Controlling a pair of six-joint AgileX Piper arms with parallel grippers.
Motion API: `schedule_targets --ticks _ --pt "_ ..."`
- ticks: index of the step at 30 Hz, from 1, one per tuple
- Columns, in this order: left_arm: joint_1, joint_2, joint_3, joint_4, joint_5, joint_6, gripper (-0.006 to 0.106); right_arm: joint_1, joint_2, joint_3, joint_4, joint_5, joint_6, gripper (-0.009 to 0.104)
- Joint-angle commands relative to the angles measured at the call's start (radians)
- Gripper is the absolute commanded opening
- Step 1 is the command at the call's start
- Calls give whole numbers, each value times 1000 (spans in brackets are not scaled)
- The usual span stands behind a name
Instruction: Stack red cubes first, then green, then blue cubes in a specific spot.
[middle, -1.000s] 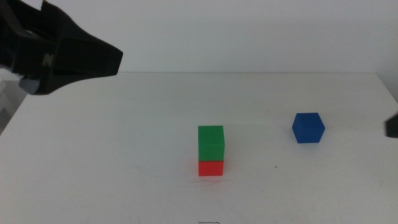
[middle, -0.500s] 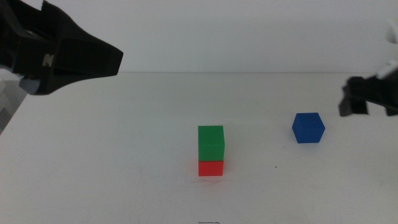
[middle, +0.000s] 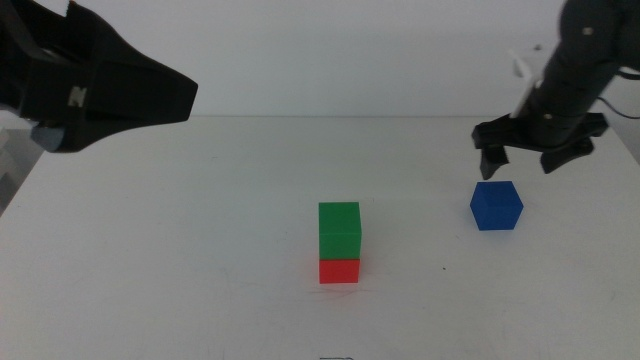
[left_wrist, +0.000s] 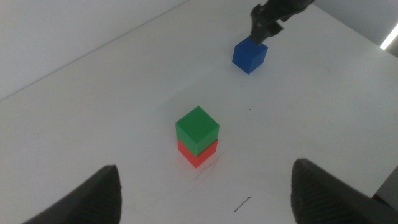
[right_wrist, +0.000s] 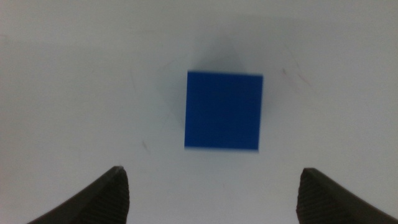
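A green cube (middle: 339, 230) sits squarely on a red cube (middle: 339, 270) near the middle of the white table; the left wrist view shows the same pair, green cube (left_wrist: 197, 127) over red cube (left_wrist: 197, 155). To the right lies a blue cube (middle: 496, 205) alone. My right gripper (middle: 520, 160) hovers open just above and behind it, jaws spread wide with the blue cube (right_wrist: 224, 111) beyond them, untouched. My left gripper (left_wrist: 205, 190) is open and held high at the left, empty.
The left arm's dark body (middle: 90, 85) fills the upper left of the middle view. A small dark scratch (left_wrist: 242, 203) marks the tabletop near the stack. The table's far edge (middle: 400, 117) meets a plain white wall.
The right arm has come in from the right edge and moved left and down, now hanging over the blue cube. The stack, the blue cube and the left arm have not moved.
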Motion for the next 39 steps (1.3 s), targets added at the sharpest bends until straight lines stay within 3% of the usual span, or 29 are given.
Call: schedule_targets --ticks 1,6,13,21,33,36,39 --pt "0 -11 -22 -25 -61 -6 94 -5 13 -86 -8 24 -25 80" --pt "0 -11 -22 -25 -61 -6 94 -28 104 -175 3 65 -28 80" --pt "0 -11 -22 -25 -61 -6 94 -74 166 -188 112 65 -83 80" --pt "0 -11 -22 -25 -62 -6 94 -73 177 -188 75 -5 -75 80" --pt "0 -11 -22 -25 -62 -6 94 -73 256 -188 75 -10 -75 79" --pt "0 -11 -22 -25 -62 -6 94 -73 264 -188 75 -21 -64 73" --pt "0 -11 -22 -25 -62 -6 94 -73 264 -188 75 -27 -53 51"
